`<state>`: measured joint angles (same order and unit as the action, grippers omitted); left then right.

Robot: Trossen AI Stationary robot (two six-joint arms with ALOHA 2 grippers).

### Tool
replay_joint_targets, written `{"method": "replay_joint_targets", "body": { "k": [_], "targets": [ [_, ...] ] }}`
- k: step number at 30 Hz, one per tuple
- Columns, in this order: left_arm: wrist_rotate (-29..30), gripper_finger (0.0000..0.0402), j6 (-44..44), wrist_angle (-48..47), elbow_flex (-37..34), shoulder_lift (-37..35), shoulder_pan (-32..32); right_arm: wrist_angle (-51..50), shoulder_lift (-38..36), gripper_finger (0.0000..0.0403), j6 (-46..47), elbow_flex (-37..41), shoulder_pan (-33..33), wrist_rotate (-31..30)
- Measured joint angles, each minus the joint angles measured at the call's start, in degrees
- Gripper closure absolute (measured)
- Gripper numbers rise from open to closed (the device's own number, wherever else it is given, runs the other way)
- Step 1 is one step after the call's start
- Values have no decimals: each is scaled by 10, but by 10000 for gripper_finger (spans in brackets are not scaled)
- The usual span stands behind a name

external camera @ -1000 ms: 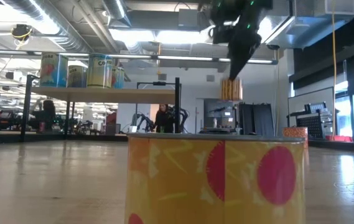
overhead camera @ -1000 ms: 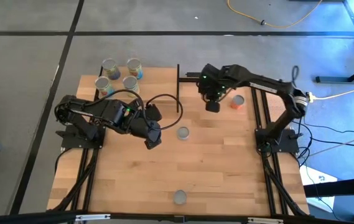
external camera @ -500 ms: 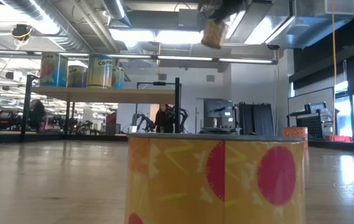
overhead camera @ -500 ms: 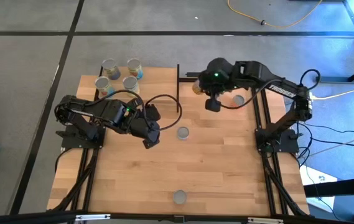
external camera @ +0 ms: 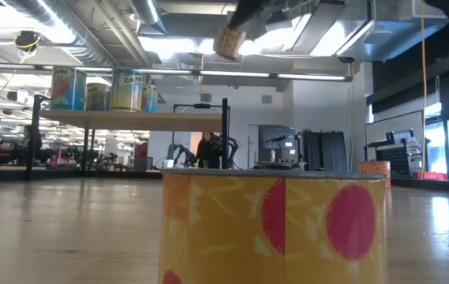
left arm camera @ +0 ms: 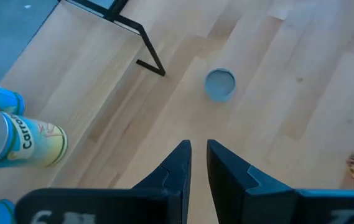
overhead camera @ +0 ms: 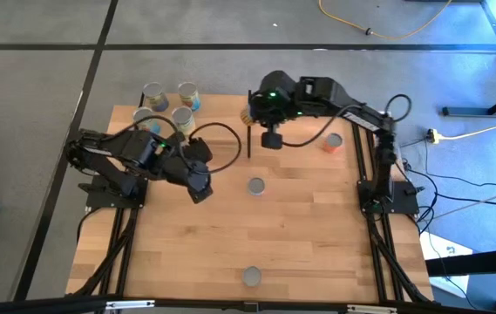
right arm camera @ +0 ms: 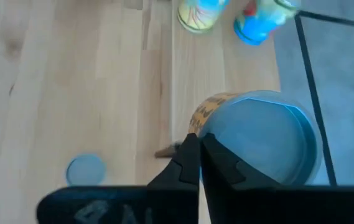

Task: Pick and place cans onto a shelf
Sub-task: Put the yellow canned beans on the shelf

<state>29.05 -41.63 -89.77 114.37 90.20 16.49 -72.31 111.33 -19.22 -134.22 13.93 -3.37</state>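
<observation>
Cans first: four of them (overhead camera: pixel 167 106) stand grouped on the shelf (overhead camera: pixel 217 109) at the far left of the table (overhead camera: pixel 300 235), and I can see them lined up on the raised board in the low view too. Three more sit on the table itself — one with a grey top (overhead camera: pixel 256 186) near the middle, one at the near edge (overhead camera: pixel 251 276) whose yellow and red label fills the low view, and an orange one (overhead camera: pixel 333 143) on the right side.

From my seat the right tool (overhead camera: pixel 254 113) is high above the table, just beside the shelf's black end post (overhead camera: pixel 249 122), with its fingers pinched on the rim of an orange-labelled can (right arm camera: pixel 257 140). That can hangs in the air, tilted, near the ceiling lights in the low view — well above shelf height.

Left tool (overhead camera: pixel 199 194) hovers over bare wood left of the grey-topped can, fingers (left arm camera: pixel 177 165) set narrow with a slim gap between them, holding nothing. Its wrist view looks down on that can and on the foot of the post.
</observation>
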Motion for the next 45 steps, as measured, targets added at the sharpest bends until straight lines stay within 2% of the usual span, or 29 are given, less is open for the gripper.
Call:
{"method": "replay_joint_targets", "body": {
  "k": [13, 20, 24, 31, 45],
  "targets": [
    [3, 356, -3, -2, 0, -40, 0, 96, 110, 399, -30, 3, 33, 50],
    [3, 356, -3, -2, 0, -41, 0, 95, 149, 399, -36, 3, 49, 64],
    [3, 356, -3, -2, 0, -41, 0, 97, 156, 399, -36, 3, 54, 92],
    [3, 356, -3, -3, 0, -41, 0, 97, 161, 383, -47, 3, 60, 91],
    [3, 356, -3, -3, 0, -41, 0, 100, 161, 378, -66, 3, 59, 91]
  ]
}}
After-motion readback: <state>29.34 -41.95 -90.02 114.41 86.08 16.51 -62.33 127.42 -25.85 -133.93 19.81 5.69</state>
